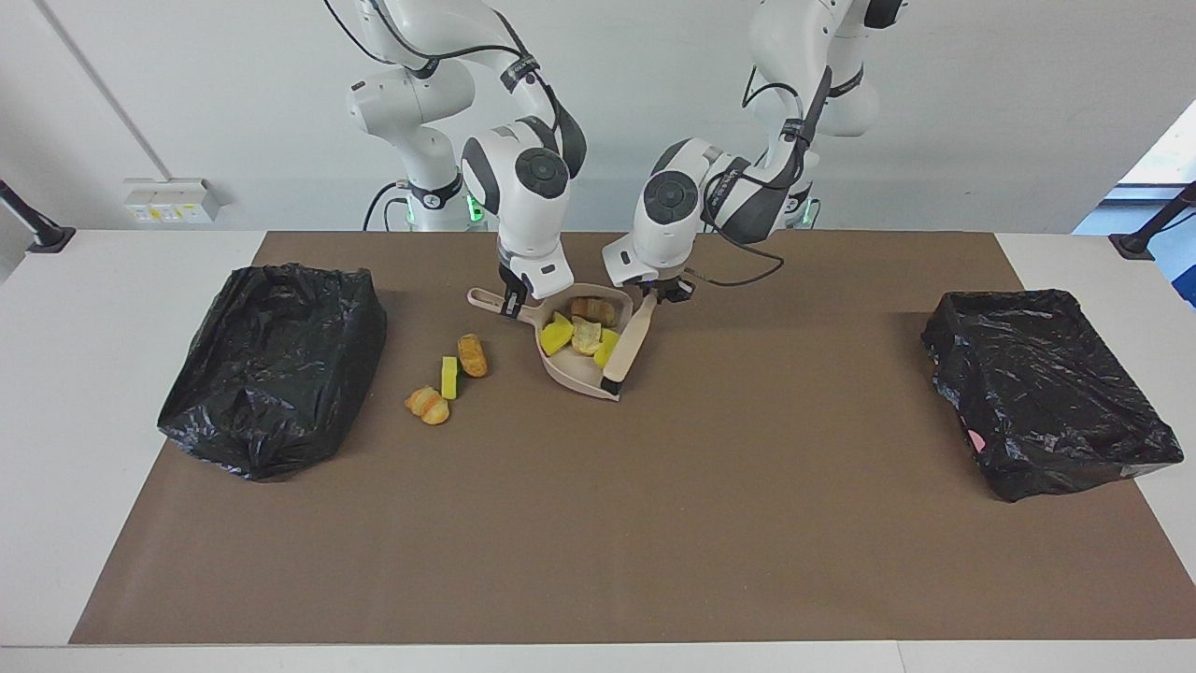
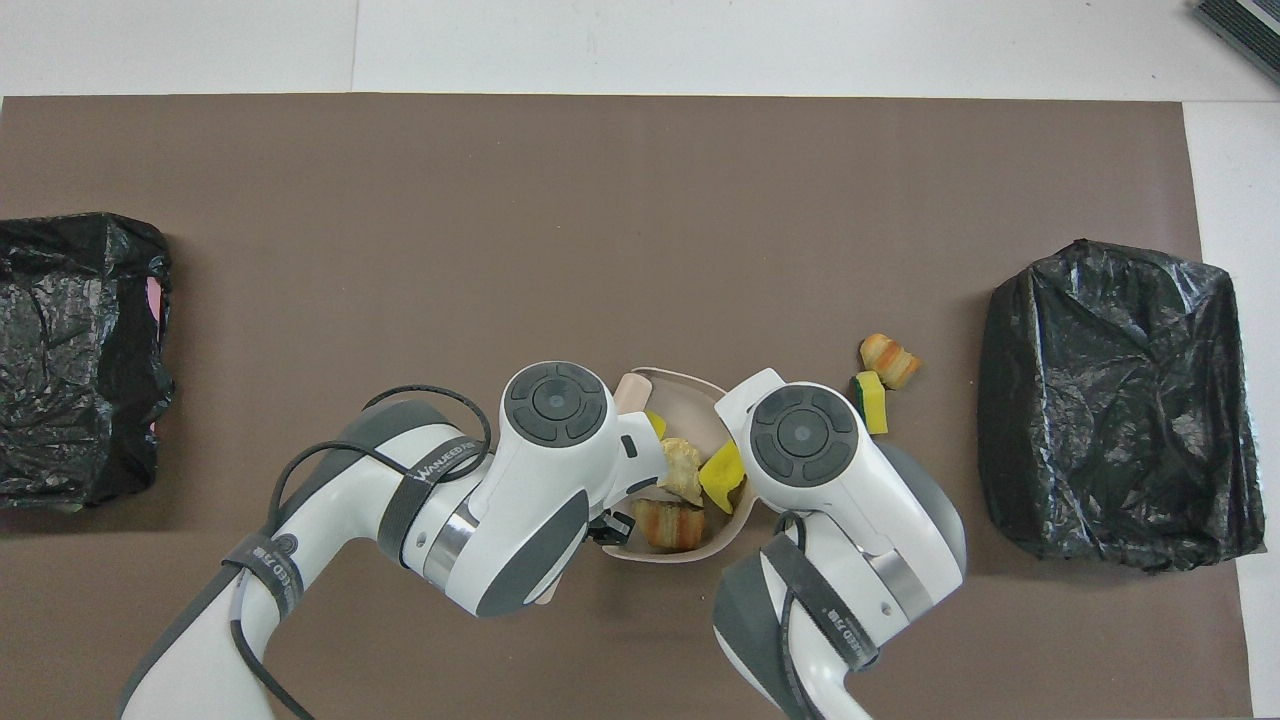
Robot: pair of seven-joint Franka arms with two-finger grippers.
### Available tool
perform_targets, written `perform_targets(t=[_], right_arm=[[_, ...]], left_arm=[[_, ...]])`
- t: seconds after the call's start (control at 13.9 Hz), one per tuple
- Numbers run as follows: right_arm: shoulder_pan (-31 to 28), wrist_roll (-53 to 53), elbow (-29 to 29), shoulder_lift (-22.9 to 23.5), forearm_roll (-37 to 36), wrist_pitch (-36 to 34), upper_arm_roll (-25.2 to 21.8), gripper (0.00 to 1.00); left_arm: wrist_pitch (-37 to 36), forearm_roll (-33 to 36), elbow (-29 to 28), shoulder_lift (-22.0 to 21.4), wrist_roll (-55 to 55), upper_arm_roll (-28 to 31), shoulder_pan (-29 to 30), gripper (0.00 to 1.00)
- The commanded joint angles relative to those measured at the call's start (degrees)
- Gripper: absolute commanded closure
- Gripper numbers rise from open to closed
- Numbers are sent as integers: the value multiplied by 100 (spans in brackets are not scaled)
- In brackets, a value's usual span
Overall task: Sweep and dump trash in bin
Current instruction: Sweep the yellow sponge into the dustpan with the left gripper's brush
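Facing view: right gripper (image 1: 510,304) clamps the dustpan (image 1: 570,374) handle; left gripper (image 1: 657,295) grips the brush (image 1: 627,346), lying across the pan's mouth. Four trash (image 1: 587,334) chunks sit inside, three (image 1: 447,379) beside it toward the right arm's bin (image 1: 271,365). Arm lettering is unreadable.

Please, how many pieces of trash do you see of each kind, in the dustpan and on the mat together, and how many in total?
Yellow sponges: 3
Bread lumps: 3
Tan lump: 1
Total: 7
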Motion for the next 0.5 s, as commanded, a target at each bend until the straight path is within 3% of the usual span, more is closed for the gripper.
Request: perform_targets(t=[0.0, 0.22, 0.43], right_arm=[[-110, -190, -153, -157, 83, 19, 35, 100], [-110, -190, -153, -157, 83, 19, 35, 100], [-110, -190, -153, -157, 83, 19, 35, 100]], left_arm=[[-33, -294, -120, -237, -500, 120, 2, 100], [-253, -286, -85, -246, -1266, 129, 2, 100], [-446, -286, -85, -316, -1355, 147, 19, 100]])
